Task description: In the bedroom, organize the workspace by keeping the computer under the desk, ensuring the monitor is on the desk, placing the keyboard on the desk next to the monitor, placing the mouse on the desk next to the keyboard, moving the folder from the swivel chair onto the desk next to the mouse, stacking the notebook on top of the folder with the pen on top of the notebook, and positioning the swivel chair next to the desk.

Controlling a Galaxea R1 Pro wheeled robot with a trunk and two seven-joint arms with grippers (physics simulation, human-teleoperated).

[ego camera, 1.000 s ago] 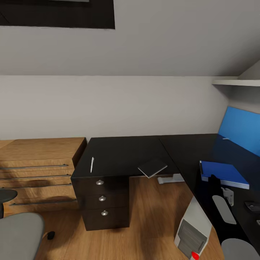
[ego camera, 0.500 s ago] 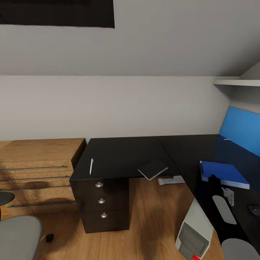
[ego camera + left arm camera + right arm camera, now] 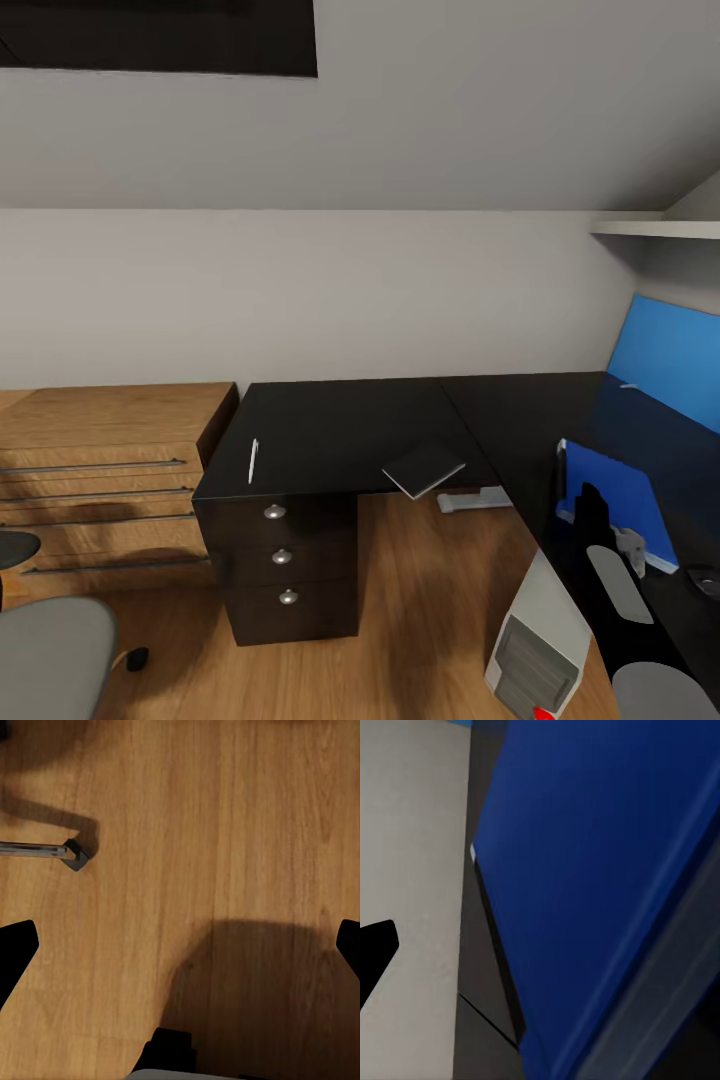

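Across the far wall runs the desk (image 3: 350, 430), a big L-shaped one with a glossy black top, one wing along the plain grey wall and the other coming toward the camera under a bright blue back panel (image 3: 668, 360). Floor is warm wood plank (image 3: 420, 600), and a light wooden drawer unit (image 3: 100, 450) with four long metal handles sits touching the desk's left end. Under that end there's a black pedestal with three drawers (image 3: 285, 560), each with a round silver knob.

On the black top: one slim whitish pen (image 3: 253, 461) near the left edge, and one thin dark notebook (image 3: 424, 468) hanging a bit over the front edge. One blue folder (image 3: 615, 500) is tilted up off the right wing, with the right gripper (image 3: 600, 510) at its near edge; the right wrist view is mostly blue cover (image 3: 607, 870), and I honestly can't tell how far apart the fingers are or whether they're pinching it.

One computer tower (image 3: 535, 640), pale with a grey vented front, stands upright on the floor beside the desk. The swivel chair (image 3: 50, 650) shows grey upholstery at lower left.

Left gripper (image 3: 180, 952): fingertips spread wide at both edges of its wrist view, nothing between them, just wood floor below.
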